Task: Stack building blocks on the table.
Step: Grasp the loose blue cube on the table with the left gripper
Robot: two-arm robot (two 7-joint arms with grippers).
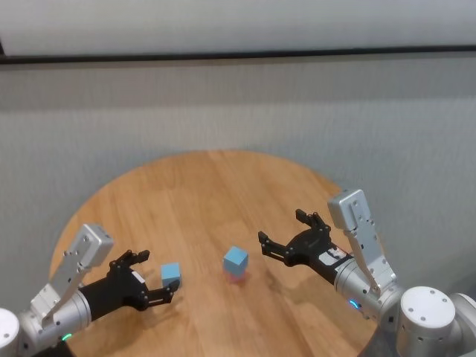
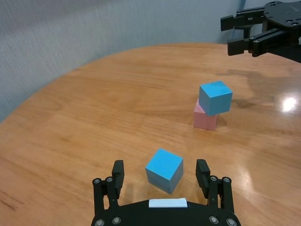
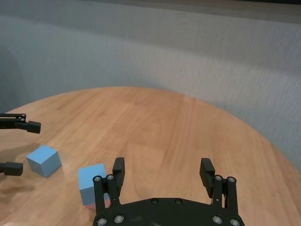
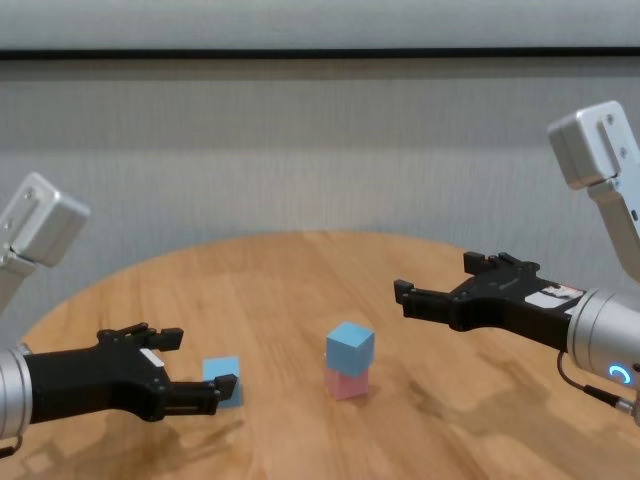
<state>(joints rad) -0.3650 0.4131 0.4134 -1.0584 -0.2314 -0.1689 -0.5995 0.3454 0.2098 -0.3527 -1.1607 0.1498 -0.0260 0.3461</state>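
Note:
A light blue block [image 1: 236,259] sits on top of the pale pink block [image 1: 236,277] near the middle of the round wooden table [image 1: 216,193]; the stack also shows in the chest view [image 4: 349,347] and the left wrist view [image 2: 215,97]. A second light blue block [image 1: 171,273] lies alone on the table to the left. My left gripper [image 1: 154,279] is open, its fingers just short of that block [image 2: 164,170] without touching it. My right gripper [image 1: 281,234] is open and empty, hovering to the right of the stack and above it.
A grey wall rises behind the table. The table's round edge curves close behind both arms. Bare wood lies beyond the stack toward the far rim.

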